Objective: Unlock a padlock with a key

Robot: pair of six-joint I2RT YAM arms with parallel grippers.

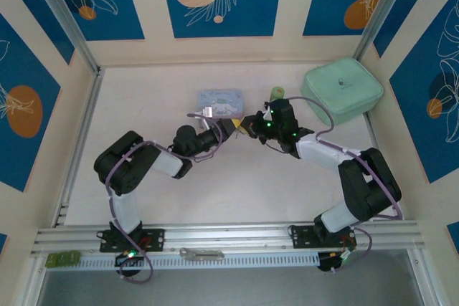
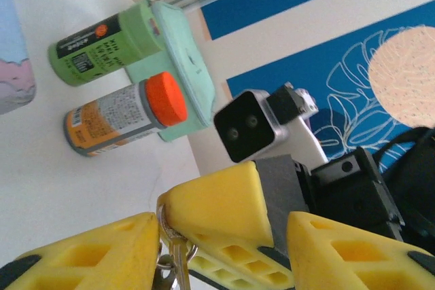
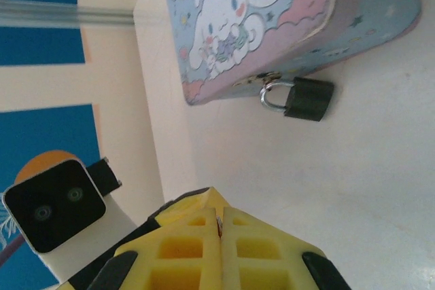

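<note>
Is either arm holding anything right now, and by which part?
The right gripper, jaws shut, pinches the small silvery metal key bunch by its ring, with the keys dangling below. The left gripper is open and holds nothing.

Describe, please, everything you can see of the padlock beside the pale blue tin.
The padlock is small, with a dark boxy body that looks like metal and a thin silver U-shaped shackle. The shackle looks shut and is hooked through the little clasp on the side of the pale blue cartoon-printed tin. The body lies on its side on the white table, pointing away from the tin's wall. No gripper touches it.
</note>
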